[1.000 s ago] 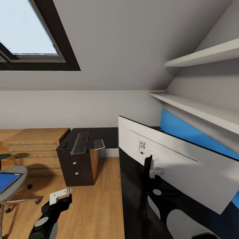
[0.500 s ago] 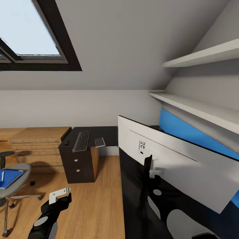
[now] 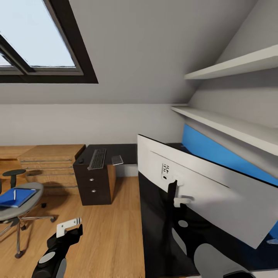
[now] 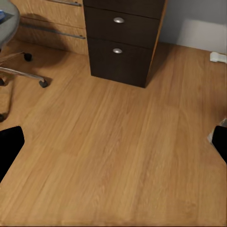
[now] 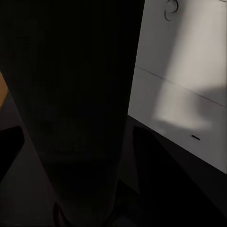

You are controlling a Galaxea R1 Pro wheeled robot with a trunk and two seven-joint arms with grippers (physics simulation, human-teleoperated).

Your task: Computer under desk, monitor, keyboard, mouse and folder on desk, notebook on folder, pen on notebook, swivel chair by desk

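The monitor (image 3: 208, 189) fills the right half of the head view, its white back toward me, lifted off the floor. Its dark stand (image 5: 71, 94) sits between the fingers of my right gripper (image 5: 71, 156), which is shut on it. The dark desk (image 3: 123, 152) stands by the far wall with the keyboard (image 3: 97, 158) and the mouse (image 3: 81, 161) on it. At the left, the swivel chair (image 3: 21, 202) carries the blue folder (image 3: 15, 197) with the pen (image 3: 14, 194) on top. My left gripper (image 3: 67, 227) hangs open over the wooden floor (image 4: 113, 146).
A silver flat pad (image 3: 117, 160) lies right of the keyboard. The desk's drawer unit (image 4: 118, 38) and a wooden dresser (image 3: 50, 164) line the wall, with the swivel chair (image 3: 13, 174) nearby. White shelves (image 3: 231, 127) and a blue panel (image 3: 216, 152) are at the right. The ceiling slopes low.
The whole view has swung left and drawn back: the desk looks smaller and the chair has come further into view. The monitor and both arms keep their place in the picture.
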